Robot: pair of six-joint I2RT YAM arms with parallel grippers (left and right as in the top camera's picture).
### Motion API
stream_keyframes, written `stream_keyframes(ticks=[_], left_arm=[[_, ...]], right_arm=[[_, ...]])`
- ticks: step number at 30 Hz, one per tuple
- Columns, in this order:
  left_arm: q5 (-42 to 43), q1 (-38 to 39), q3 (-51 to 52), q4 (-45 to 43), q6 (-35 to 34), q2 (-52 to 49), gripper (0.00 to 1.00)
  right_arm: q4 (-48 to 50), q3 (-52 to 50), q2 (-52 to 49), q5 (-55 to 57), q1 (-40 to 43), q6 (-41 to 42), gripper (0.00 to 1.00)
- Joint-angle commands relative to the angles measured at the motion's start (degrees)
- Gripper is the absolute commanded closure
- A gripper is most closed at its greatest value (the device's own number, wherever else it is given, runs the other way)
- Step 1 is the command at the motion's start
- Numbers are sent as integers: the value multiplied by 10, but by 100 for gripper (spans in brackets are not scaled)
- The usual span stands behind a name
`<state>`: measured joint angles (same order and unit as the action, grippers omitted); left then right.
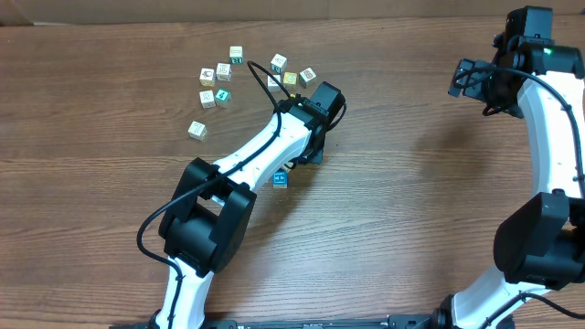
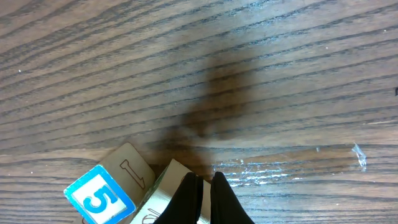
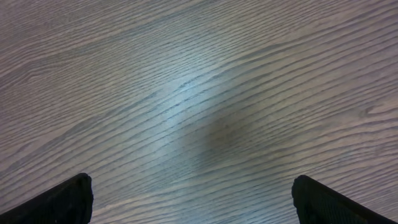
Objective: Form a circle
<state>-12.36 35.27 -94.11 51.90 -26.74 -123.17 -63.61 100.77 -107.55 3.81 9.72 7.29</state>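
Left gripper (image 2: 204,179) is pinched shut on nothing, low over the table (image 2: 280,74), just beside a cream cube (image 2: 163,198) that sits next to a blue cube (image 2: 99,198) (its "5" face up). The circle is not yet formed, and the other cubes (image 1: 207,98) lie scattered beyond the arm. Right gripper (image 3: 193,193) gapes wide over bare wood

Overhead top-down; wrist views near tabletop (image 3: 199,93)
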Motion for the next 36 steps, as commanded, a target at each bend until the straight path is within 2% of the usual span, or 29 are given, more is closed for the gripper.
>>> stream_keyframes(ticks=[1,10,15,19,23,30,36], left_arm=[[11,4,3,2,10,-3,96],[14,4,-1,-11,10,4,96],[14,2,-39,-9,10,15,96],[12,-8,-90,36,6,16,96],[-1,-35,-120,105,-32,17,96],[-1,-101,-120,224,-45,17,96],[0,-148,-107,263,-45,17,96]], right_arm=[[3,4,7,-1,2,2,0],[3,4,7,-1,2,2,0],[3,4,7,-1,2,2,0],[3,4,7,-1,2,2,0],[3,4,7,-1,2,2,0],[3,4,7,-1,2,2,0],[3,4,7,-1,2,2,0]])
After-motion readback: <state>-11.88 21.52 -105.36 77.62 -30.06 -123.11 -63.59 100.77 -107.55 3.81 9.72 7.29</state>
